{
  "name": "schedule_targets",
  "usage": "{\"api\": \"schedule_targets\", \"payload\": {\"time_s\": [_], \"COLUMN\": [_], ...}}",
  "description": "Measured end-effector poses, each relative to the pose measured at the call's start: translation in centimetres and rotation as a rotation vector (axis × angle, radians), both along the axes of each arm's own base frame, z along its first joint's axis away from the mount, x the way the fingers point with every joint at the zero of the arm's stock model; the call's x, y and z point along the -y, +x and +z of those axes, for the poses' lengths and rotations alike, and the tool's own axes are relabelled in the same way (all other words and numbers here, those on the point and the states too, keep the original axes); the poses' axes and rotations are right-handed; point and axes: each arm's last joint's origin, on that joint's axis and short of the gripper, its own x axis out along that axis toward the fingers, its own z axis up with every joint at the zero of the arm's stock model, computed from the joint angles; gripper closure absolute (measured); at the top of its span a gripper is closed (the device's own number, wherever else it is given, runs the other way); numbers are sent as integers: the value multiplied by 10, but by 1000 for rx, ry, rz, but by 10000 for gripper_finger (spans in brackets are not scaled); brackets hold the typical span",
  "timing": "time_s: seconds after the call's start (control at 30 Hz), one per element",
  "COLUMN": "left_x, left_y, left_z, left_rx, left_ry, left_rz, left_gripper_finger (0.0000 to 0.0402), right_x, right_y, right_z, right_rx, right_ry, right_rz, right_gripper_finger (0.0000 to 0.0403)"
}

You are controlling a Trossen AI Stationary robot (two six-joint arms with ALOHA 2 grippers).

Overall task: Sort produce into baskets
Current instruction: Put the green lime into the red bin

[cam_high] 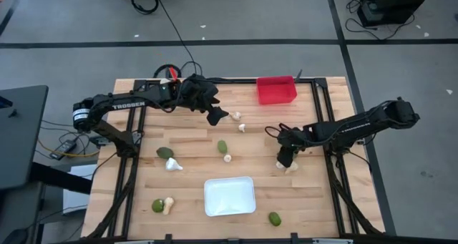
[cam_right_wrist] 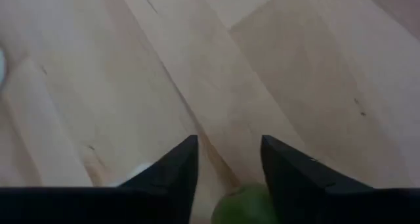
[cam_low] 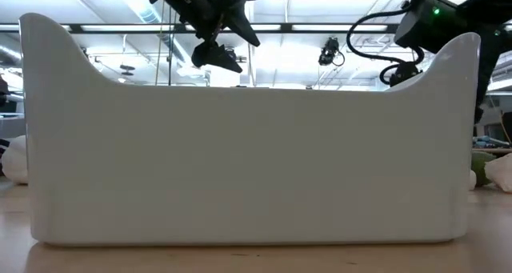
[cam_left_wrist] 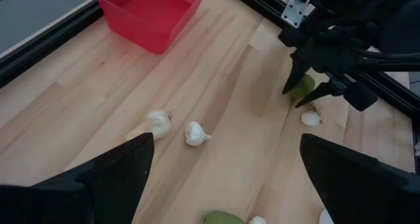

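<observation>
- The right gripper point(cam_high: 286, 160) is hanging low over the bench's point(cam_high: 193, 194) right side, jaws parted narrowly.
- A green fruit point(cam_right_wrist: 246, 206) is sitting between the fingers.
- A garlic bulb point(cam_high: 292, 168) is lying just beside it.
- The left gripper point(cam_high: 215, 117) is hovering at the far side, jaws wide — two garlic bulbs point(cam_left_wrist: 195, 133) ahead.

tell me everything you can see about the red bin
The red bin is a small rectangular open-topped tub of what looks like smooth plastic, with upright walls. It sits upright and level at the far edge of the wooden table. Its inside looks empty in the left wrist view. Nothing touches it except the table; neither pincer is at it.
</observation>
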Motion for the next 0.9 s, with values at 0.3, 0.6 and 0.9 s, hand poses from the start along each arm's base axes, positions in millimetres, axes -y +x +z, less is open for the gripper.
{"api": "schedule_targets", "payload": {"time_s": [0.3, 0.6, 0.9], "left_x": [0, 0, 1], "left_y": [0, 0, 0], "left_z": [0, 0, -1], "left_rx": [0, -6, -6], "left_ry": [0, 25, 24], "left_rz": [-4, -28, -59], "left_gripper_finger": [12, 12, 12], "right_x": [-2, -2, -7], "right_y": [11, 4, -1], "right_z": [10, 43, 48], "right_rx": [97, -159, -224], "right_ry": [80, -6, -86], "right_rz": [-20, 131, 360], "right_gripper_finger": [328, 289, 124]}}
